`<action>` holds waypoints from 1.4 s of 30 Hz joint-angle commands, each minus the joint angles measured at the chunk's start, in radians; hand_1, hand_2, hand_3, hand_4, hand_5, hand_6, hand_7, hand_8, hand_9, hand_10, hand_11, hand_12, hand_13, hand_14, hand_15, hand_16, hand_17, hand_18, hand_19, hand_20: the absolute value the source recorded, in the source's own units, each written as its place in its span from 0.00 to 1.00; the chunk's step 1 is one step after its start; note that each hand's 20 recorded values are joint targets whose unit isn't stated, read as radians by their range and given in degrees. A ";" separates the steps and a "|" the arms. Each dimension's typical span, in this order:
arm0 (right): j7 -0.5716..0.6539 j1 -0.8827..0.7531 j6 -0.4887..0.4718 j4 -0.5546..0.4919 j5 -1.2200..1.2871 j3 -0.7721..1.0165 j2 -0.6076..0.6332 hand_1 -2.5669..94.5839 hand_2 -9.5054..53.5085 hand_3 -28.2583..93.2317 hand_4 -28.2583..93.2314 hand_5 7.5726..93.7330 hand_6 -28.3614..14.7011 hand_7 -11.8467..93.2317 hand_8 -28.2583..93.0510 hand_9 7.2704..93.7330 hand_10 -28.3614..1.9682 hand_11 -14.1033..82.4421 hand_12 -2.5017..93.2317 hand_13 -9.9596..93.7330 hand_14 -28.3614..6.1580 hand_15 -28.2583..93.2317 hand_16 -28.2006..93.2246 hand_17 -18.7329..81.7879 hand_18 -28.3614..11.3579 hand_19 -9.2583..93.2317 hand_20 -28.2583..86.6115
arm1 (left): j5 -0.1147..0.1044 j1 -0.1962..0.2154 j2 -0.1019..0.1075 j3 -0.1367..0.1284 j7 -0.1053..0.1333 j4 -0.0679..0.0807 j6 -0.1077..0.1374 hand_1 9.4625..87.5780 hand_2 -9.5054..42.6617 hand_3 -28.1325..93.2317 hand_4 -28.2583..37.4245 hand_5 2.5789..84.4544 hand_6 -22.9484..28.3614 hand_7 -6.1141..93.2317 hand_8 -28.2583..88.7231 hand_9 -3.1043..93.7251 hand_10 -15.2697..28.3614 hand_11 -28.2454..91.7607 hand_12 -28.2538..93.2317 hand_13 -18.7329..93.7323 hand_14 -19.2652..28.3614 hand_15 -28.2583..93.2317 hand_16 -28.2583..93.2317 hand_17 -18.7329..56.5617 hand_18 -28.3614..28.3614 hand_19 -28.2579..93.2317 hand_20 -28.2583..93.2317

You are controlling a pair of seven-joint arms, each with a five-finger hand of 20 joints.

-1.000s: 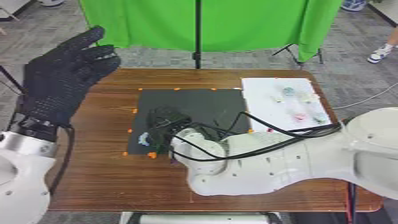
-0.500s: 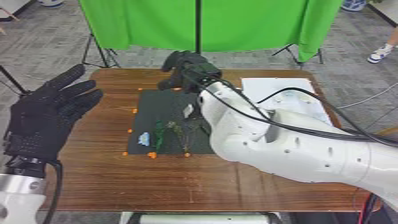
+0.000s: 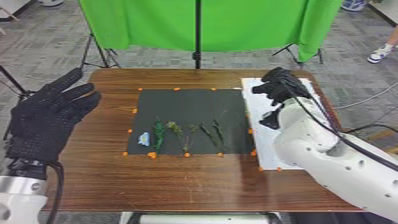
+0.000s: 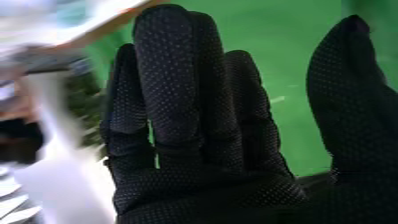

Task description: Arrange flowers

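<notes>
Stems [image 3: 159, 135] laid on dark mat [image 3: 185, 106]; arrangement likely unfinished.
Right hand [image 3: 282, 86], left hand [image 3: 46, 117]: fingers straight, holding nothing.

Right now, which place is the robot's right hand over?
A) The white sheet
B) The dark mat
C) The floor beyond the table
A: the head view shows the right hand over the white sheet, to the right of the dark mat with the green stems.

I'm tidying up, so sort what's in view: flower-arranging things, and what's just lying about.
Likely for the job: pale-blue flower, leafy green stem, yellowish sprigs, thin green stems, black mat, white sheet.
Probably not: green curtain, black pole, orange dots.
</notes>
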 commanded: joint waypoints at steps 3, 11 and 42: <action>0.126 -0.069 -0.029 0.075 -0.043 0.008 0.092 0.40 0.00 0.80 0.00 0.49 0.63 0.22 0.14 0.82 0.47 0.39 0.18 0.85 0.58 0.73 0.35 0.52 0.16 0.95 0.35 | -0.013 0.024 0.007 0.014 0.007 0.007 0.008 0.18 0.32 0.86 0.09 0.42 0.65 0.22 0.16 0.36 0.85 0.46 0.32 0.38 1.00 0.64 0.16 0.12 1.00 0.73 0.28; 0.148 -0.087 -0.103 0.117 -0.010 0.007 0.106 0.41 0.00 0.80 0.00 0.46 0.63 0.22 0.14 0.84 0.46 0.39 0.18 0.87 0.59 0.73 0.36 0.54 0.15 0.99 0.27 | -0.008 0.004 0.000 0.023 -0.011 0.013 0.000 0.18 0.32 0.86 0.09 0.42 0.65 0.21 0.16 0.36 0.85 0.46 0.32 0.38 1.00 0.64 0.16 0.12 1.00 0.73 0.28; 0.085 0.186 0.147 0.184 -0.204 -0.362 0.010 0.60 0.00 0.75 0.00 0.93 0.75 0.26 0.25 1.00 0.72 0.35 0.27 0.95 0.74 0.67 0.40 0.59 0.27 0.99 0.26 | -0.009 0.003 -0.009 0.016 -0.018 0.020 -0.018 0.18 0.32 0.86 0.09 0.42 0.65 0.22 0.16 0.36 0.85 0.46 0.32 0.38 1.00 0.64 0.16 0.12 1.00 0.72 0.28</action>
